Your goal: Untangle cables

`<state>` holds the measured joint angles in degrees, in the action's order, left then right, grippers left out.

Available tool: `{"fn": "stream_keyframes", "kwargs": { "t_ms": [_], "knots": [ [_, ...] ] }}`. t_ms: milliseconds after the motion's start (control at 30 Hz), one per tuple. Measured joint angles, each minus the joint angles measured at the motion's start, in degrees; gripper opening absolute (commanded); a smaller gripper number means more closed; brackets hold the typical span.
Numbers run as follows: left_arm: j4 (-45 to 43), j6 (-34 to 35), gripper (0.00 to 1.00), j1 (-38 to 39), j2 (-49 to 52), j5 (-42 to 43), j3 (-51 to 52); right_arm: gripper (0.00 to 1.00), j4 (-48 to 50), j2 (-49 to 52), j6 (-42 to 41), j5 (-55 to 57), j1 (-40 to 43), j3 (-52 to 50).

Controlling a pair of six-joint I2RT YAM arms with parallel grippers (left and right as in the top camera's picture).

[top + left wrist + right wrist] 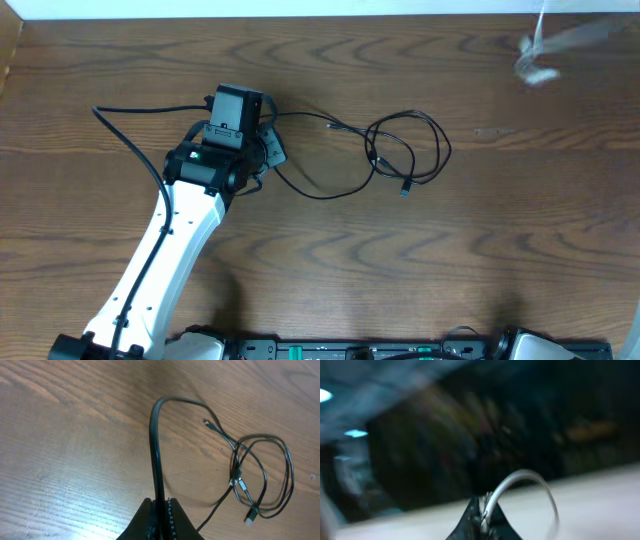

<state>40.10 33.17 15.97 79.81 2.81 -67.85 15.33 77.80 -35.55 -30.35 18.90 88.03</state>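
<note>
The black cable (pixel 378 160) lies on the wooden table in a loose coil with small plug ends. One strand runs left to my left gripper (pixel 268 148). In the left wrist view my left gripper (pixel 161 510) is shut on the black cable (pixel 154 440), which arches up from the jaws towards its coil. My right gripper (pixel 484 510) is shut on the white cable (pixel 520 476), which curves up and right from the jaws; that view is blurred. Overhead, the white cable (pixel 540 58) is a blurred streak at the far right corner, and the right gripper itself is out of view there.
The left arm (pixel 170 250) stretches from the front left edge to the middle left of the table (pixel 500 250). Its thick black wire (pixel 130 135) loops out to the left. Arm bases (pixel 520 345) sit along the front edge.
</note>
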Motion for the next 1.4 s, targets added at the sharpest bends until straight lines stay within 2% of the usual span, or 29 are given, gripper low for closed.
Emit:
{"fn": "stream_keyframes", "kwargs": {
  "t_ms": [67,167,367,633,800,933,967,1000,1067,1167,1367,1400],
  "knots": [
    [-0.04,0.00,0.08,0.00,0.00,-0.02,0.00,0.01,4.92,-0.57,-2.95,-1.09,0.00,0.04],
    [-0.02,0.00,0.08,0.00,0.00,0.00,0.00,0.01,5.38,-1.70,-5.03,-1.25,0.00,0.09],
    [-0.02,0.00,0.08,0.00,0.00,0.00,0.00,0.01,-8.48,-1.86,-2.86,1.03,0.07,0.55],
    [-0.83,0.00,0.07,0.00,0.00,-0.02,0.00,0.01,-25.51,8.57,9.55,3.17,0.28,2.25],
    [-1.29,0.00,0.08,0.00,0.00,-0.04,0.00,0.01,-38.60,22.10,15.67,3.80,1.88,16.24],
    [-1.33,0.00,0.07,0.00,0.00,-0.02,0.00,0.01,-49.83,32.72,20.92,5.99,3.39,34.10],
    [-1.42,0.00,0.08,0.00,0.00,-0.02,0.00,0.01,-53.35,37.03,23.21,8.26,4.04,42.71],
    [-1.38,0.00,0.08,0.00,0.00,-0.02,0.00,0.01,-55.71,38.71,24.00,9.40,4.35,46.27],
    [-1.33,0.00,0.08,0.00,0.00,-0.02,0.00,0.01,-57.05,42.64,25.59,11.87,5.44,54.16],
    [-1.40,0.00,0.08,0.00,0.00,-0.02,0.00,0.01,-57.22,45.51,26.69,13.57,7.78,57.57],
    [-2.45,0.00,0.08,0.00,0.00,-0.02,0.00,0.01,-57.35,54.58,28.48,19.74,12.92,58.23],
    [-2.58,0.00,0.07,0.00,0.00,-0.02,0.00,0.07,-57.55,56.43,28.68,20.72,13.42,58.21]
  ]
}}
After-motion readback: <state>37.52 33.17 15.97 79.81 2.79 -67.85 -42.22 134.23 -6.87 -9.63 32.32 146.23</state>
